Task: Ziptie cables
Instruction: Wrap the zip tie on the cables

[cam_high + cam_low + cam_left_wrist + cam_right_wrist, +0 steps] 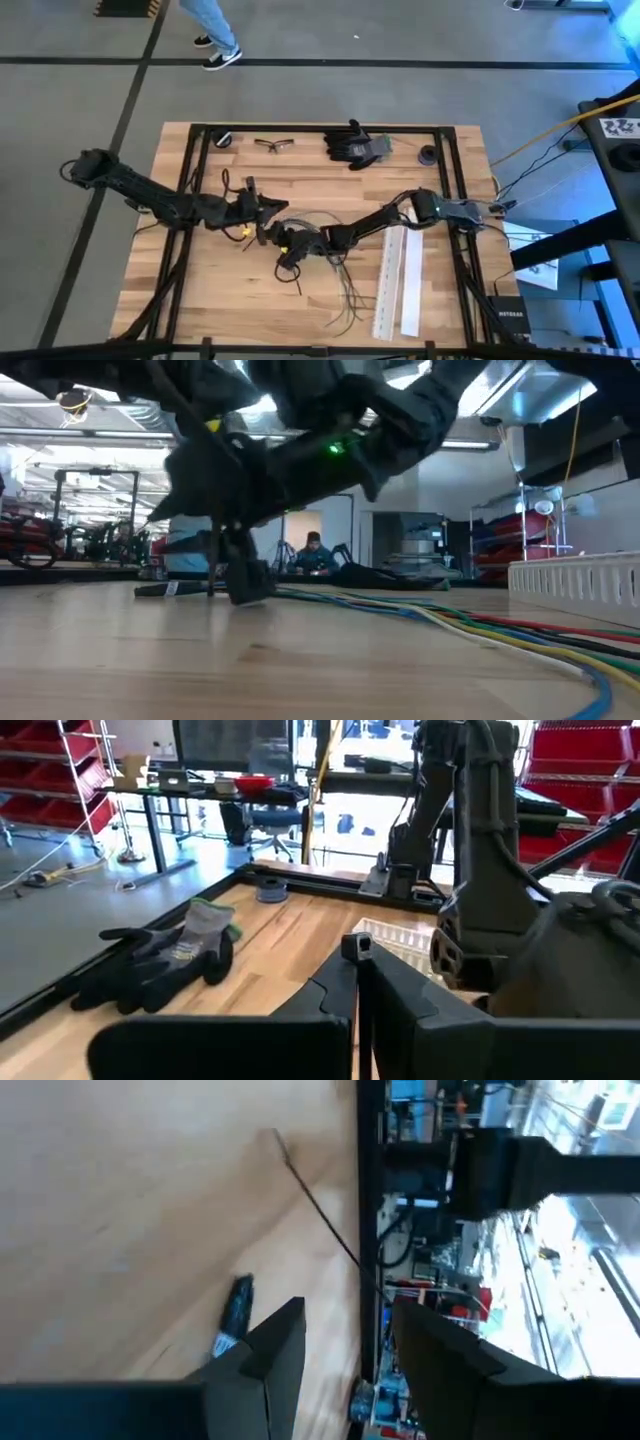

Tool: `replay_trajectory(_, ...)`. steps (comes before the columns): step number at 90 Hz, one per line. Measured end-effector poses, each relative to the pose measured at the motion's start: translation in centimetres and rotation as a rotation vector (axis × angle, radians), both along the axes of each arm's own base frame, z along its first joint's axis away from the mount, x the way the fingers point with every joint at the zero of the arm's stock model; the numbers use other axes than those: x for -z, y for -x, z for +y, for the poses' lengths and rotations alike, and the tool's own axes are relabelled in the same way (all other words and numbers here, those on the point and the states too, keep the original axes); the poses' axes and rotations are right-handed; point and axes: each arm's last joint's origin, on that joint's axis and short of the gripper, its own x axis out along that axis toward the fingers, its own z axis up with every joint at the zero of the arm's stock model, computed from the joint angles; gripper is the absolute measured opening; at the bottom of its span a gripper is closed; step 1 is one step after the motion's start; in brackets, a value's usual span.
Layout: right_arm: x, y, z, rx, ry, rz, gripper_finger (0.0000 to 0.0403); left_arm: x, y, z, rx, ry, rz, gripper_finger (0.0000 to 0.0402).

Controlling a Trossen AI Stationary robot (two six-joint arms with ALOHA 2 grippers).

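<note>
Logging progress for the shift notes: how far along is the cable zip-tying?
Early stage. Nothing looks tied: the cables lie fanned loose on the table beside the white strips. In hand: the left end effector and right end effector meet at mid-table above the wires' upper ends; the left looks closed, the right open. Left: gathering the wires and cinching a tie.

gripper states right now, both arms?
Left gripper: shut, a thin black zip tie between its fingertips.
Right gripper: open, empty, low over the table.
</note>
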Motion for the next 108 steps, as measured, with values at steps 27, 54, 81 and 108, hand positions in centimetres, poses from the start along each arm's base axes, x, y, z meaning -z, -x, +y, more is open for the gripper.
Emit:
replay_trajectory(27,-0.4,-0.4,0.9,-0.017,0.02,0.016,0.014,0.0,0.0,0.0,0.0,0.008,-0.005,0.0)
replay_trajectory(54,-0.2,-0.9,-2.0,0.004,0.044,0.044,0.014,0.0,0.0,0.0,0.002,0.025,-0.007,0.0)
replay_trajectory(81,-0.1,-0.9,-2.6,0.002,0.047,0.058,0.007,0.0,0.0,0.0,0.002,0.024,-0.004,0.0)
replay_trajectory(108,0.0,-0.9,-2.6,0.036,-0.05,0.043,0.0002,0.1,0.0,0.0,0.004,0.022,-0.001,0.0)
